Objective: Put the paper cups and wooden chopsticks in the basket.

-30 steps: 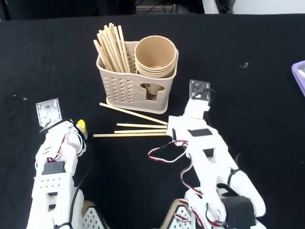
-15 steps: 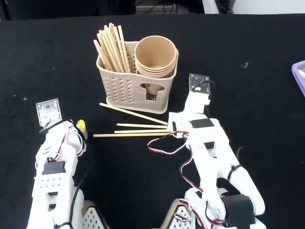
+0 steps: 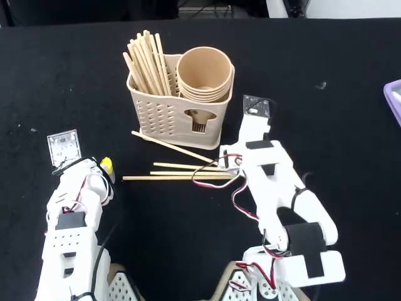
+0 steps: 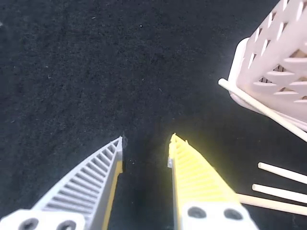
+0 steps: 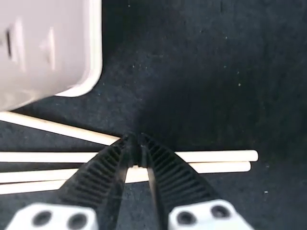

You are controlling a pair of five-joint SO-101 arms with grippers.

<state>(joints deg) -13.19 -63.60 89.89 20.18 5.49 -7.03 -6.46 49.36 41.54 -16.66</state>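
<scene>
Hovering over the right ends of the loose chopsticks (image 3: pixel 169 177), which lie left-to-right on the surface (image 3: pixel 326 125), the right tool (image 5: pixel 135 141) is clenched (left tool (image 4: pixel 146 139), farther away, released).

Right arm (image 3: pixel 269 182) extended forward toward basket (image 3: pixel 164 116); gripper (image 5: pixel 135 140) now above loose chopsticks (image 3: pixel 175 167).

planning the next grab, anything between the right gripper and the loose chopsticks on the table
Nothing visible does: the right gripper is directly over the loose chopsticks, beside the basket.
</scene>
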